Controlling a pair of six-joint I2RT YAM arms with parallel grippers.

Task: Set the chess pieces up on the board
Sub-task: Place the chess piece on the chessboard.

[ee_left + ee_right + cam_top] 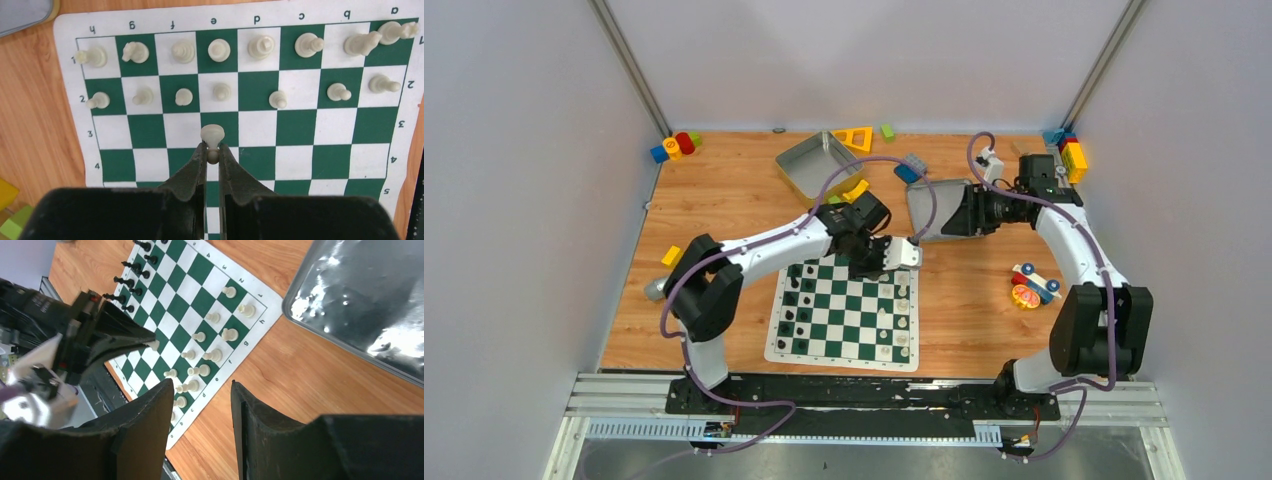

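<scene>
With the right gripper (201,385) released, the left gripper (212,154), clenched on a cream pawn (212,134), should lower it upright onto the bare row-2 square of the board (295,162), right of centre.

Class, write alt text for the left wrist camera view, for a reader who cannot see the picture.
The left gripper is shut on a cream-white pawn, held at about row 3 of the green-and-white chess board. Beyond it, eight white pieces fill row 1 and seven white pawns stand along row 2.
</scene>
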